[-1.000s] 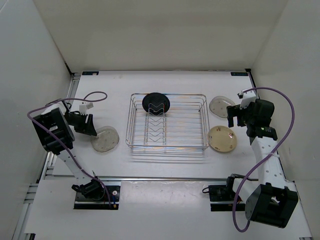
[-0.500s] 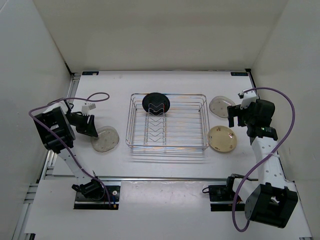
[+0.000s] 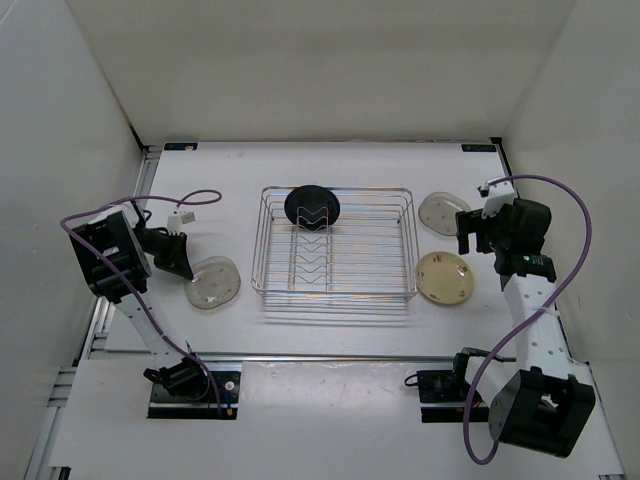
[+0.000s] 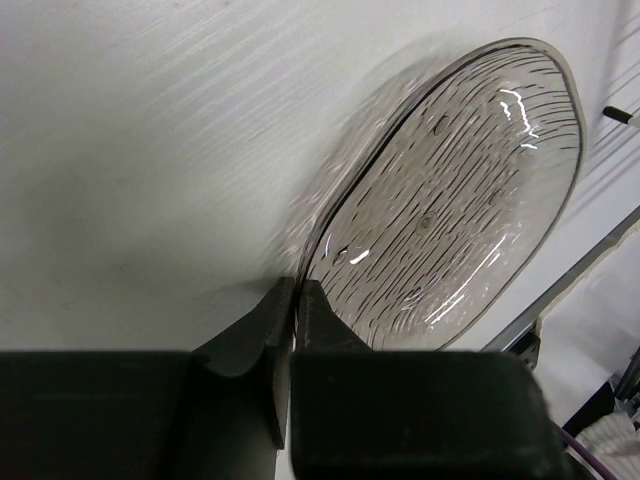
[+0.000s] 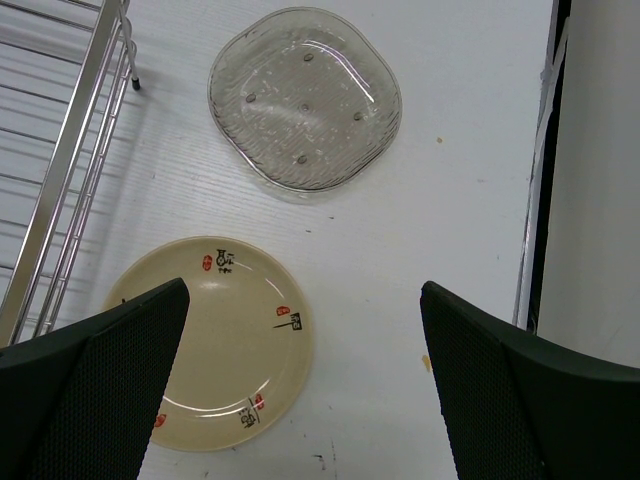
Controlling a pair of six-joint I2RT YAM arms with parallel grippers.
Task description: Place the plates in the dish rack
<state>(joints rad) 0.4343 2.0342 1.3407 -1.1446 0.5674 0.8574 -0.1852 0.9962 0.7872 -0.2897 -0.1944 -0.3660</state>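
While the top view just shows the black plate (image 3: 312,205) standing at the far end of the dish rack (image 3: 336,294) mid-worktop (image 3: 240,170), the wrist cams tell more. Left wrist: left end effector (image 4: 296,300) clamped onto a clear plate (image 4: 450,200) by its rim. Right wrist: right end effector (image 5: 300,290) gaping wide, holding nothing, above the cream plate (image 5: 220,340) and second clear plate (image 5: 305,98).

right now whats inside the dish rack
One black plate sits at the far end of the dish rack, against the zigzag prongs. The other slots hold nothing. The prongs cross its lower edge, so how it seats is hidden.
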